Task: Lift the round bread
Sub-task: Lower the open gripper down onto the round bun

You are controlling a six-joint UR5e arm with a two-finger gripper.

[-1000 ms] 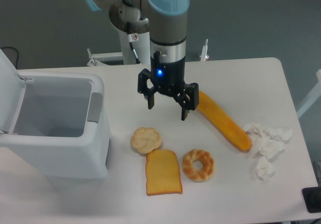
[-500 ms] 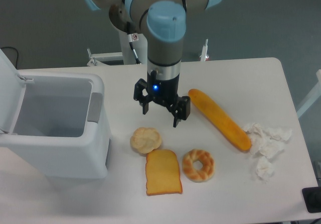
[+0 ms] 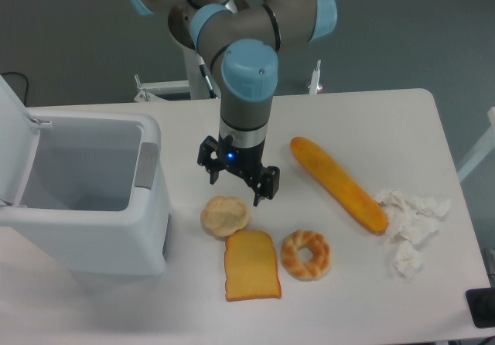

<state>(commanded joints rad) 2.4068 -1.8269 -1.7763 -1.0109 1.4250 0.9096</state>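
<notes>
1. Gripper (image 3: 235,189): fingers spread wide, nothing between them. It hangs above and just behind the round bread (image 3: 225,216), a bit to the bun's right in the camera view (height over the table is hard to judge from this angle).
2. Round bread lies flat on the white table (image 3: 402,121), just above the top edge of the toast slice (image 3: 251,264) and close beside the white bin (image 3: 85,198).
3. Handling guess: light, probably slightly soft or a stiff foam/plastic replica, not fragile. The matte surface should grip fine.
4. Where to grab: straddle it across the widest part, fingers on opposite scalloped edges. Keep clear of the toast side, where there is little gap for a finger.
5. Shapes/textures: the bun is pale cream, lumpy-rimmed, no hole. The toast is a square orange slab. The twisted ring (image 3: 306,254) is golden-brown with a hole. The long loaf (image 3: 338,182) is smooth and orange. Crumpled tissue (image 3: 410,225) lies at the far right.
</notes>
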